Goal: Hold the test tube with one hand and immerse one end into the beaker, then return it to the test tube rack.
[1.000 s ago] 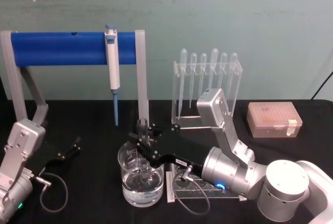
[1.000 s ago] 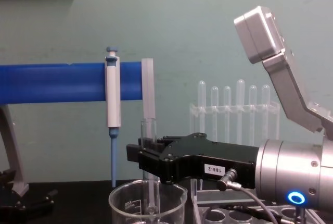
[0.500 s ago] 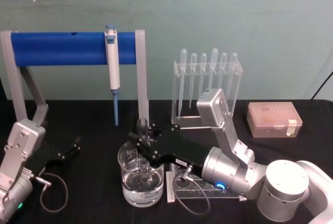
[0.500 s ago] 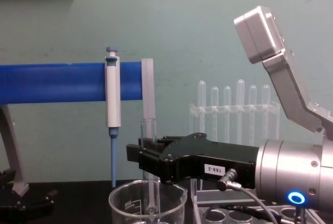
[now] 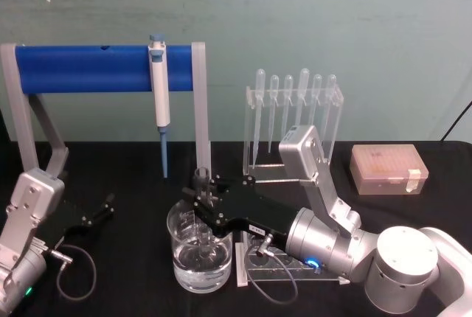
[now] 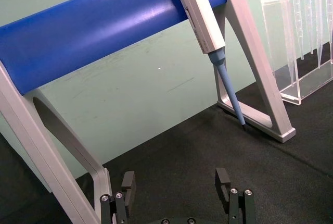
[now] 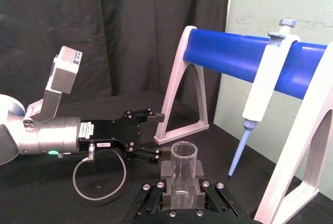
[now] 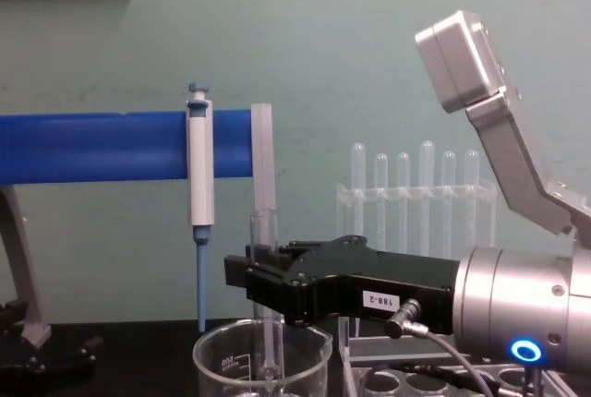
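Right gripper (image 5: 205, 200): we record 2 flat black fingers clamped on 1 test tube (image 8: 264, 229) of clear straight glass. It stands upright, its lower end down inside the beaker (image 5: 181, 259), which is wide clear glass with white graduations and clear liquid at the bottom. Left gripper (image 6: 175, 182): fingers apart, empty, low at the table's left. Surface: black cloth (image 5: 133, 184). Room: pale green wall (image 5: 295, 22), matte and scuffed.

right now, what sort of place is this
Probably a laboratory bench: a wide clear glass beaker, a white-and-blue pipettor hung on a blue bar, and thin plastic pipettes in a clear rack.
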